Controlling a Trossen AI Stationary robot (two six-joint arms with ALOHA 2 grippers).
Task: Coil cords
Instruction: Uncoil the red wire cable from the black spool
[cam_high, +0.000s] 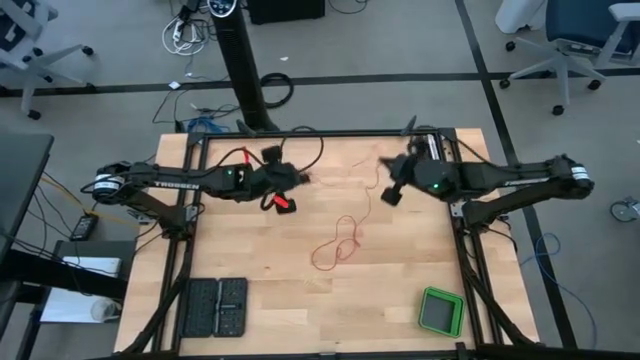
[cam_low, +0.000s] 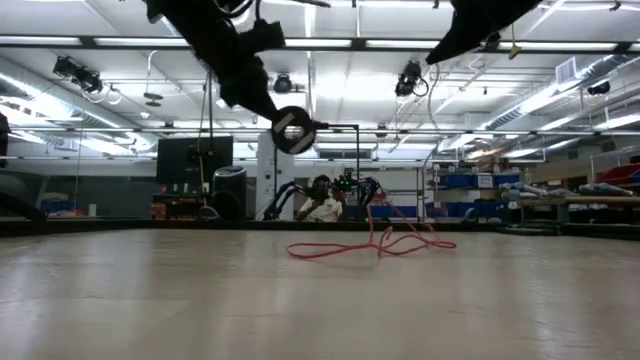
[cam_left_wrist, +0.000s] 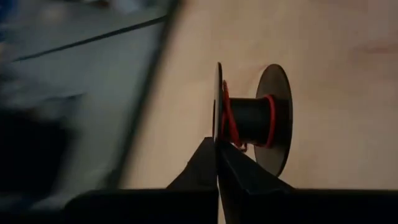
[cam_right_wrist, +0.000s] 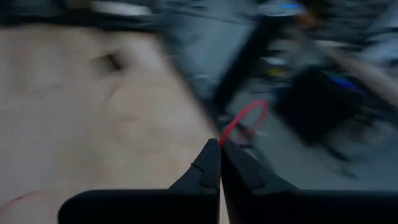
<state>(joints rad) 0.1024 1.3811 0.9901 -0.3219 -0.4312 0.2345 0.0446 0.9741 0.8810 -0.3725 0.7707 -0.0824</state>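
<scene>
the left tool (cam_left_wrist: 217, 144) is pinched on a spool (cam_left_wrist: 249, 119) rim, high at 10 o'clock. the right tool (cam_right_wrist: 220, 144) pinches the cord (cam_high: 338, 243), whose loops lie mid tabletop (cam_high: 250, 320). a tug could slip the cord free or knot the loops.

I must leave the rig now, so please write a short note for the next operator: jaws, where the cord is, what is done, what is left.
Left gripper: jaws shut on the rim of a black spool, held above the table's left half.
Right gripper: jaws shut on the red cord, raised over the table's right half.
Done: a few turns of cord sit on the spool.
Left: most of the cord lies in loose loops mid-table; it remains to be wound.
</scene>
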